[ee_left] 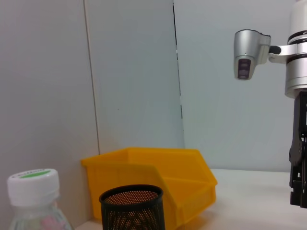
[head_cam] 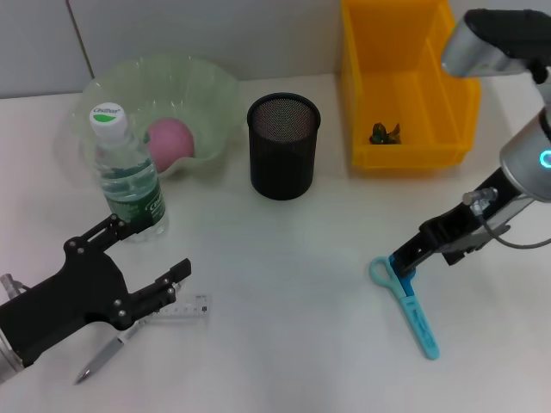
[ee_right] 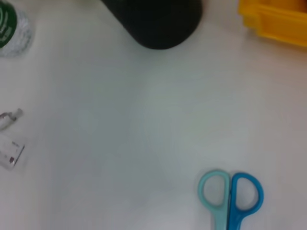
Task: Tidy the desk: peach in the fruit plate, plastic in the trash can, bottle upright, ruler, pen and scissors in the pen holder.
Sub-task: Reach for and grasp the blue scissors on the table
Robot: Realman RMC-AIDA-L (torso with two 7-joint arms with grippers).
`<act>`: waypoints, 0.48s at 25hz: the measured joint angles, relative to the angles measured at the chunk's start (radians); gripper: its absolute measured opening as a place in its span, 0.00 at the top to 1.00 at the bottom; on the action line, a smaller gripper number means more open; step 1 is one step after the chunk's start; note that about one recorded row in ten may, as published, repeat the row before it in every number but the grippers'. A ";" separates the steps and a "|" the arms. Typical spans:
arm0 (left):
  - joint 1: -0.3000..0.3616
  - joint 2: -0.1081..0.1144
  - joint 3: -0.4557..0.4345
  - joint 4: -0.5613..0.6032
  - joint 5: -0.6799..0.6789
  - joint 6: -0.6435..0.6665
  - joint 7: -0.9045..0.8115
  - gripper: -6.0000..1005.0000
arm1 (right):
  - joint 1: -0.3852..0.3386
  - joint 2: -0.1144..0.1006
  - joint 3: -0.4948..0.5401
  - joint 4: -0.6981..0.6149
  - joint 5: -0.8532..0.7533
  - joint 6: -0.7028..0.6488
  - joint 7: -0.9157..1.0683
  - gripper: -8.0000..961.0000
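spread wide, the jaws of our left gripper [head_cam: 145, 258] stand open over the white desk [head_cam: 284, 310], touching nothing; one finger reaches toward the base of the bottle, the other lies just above the ruler. that arm comes in low from the near left corner, its black body angled up toward the middle. our right gripper [head_cam: 402, 261] is down at the handle end of the scissors, its tip right at the loops; its jaws are spread wide. the right arm slopes down from the far right, elbow high over the bin.

the yellow trash bin [head_cam: 405, 82] sits at the far right with a small dark scrap of plastic [head_cam: 384, 133] inside. the pale green fruit plate [head_cam: 164, 95] holds the pink peach [head_cam: 170, 142]. the black mesh pen holder [head_cam: 284, 146] stands between plate and bin. the water bottle [head_cam: 127, 176] stands upright just before the plate. the blue scissors [head_cam: 406, 305] lie flat, blades pointing toward us. the clear ruler [head_cam: 182, 310] and the silver pen [head_cam: 102, 357] lie beside the left gripper.
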 joint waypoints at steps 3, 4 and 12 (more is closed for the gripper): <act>0.000 0.001 0.000 0.001 0.000 0.000 -0.003 0.22 | 0.013 0.000 -0.004 0.026 -0.013 0.006 0.001 0.15; 0.000 0.001 0.000 0.002 0.000 0.000 -0.003 0.22 | 0.017 0.000 -0.007 0.031 -0.032 0.007 0.001 0.15; 0.001 0.003 0.000 0.002 0.000 0.000 -0.004 0.22 | 0.017 0.000 -0.023 0.073 -0.051 0.026 0.000 0.15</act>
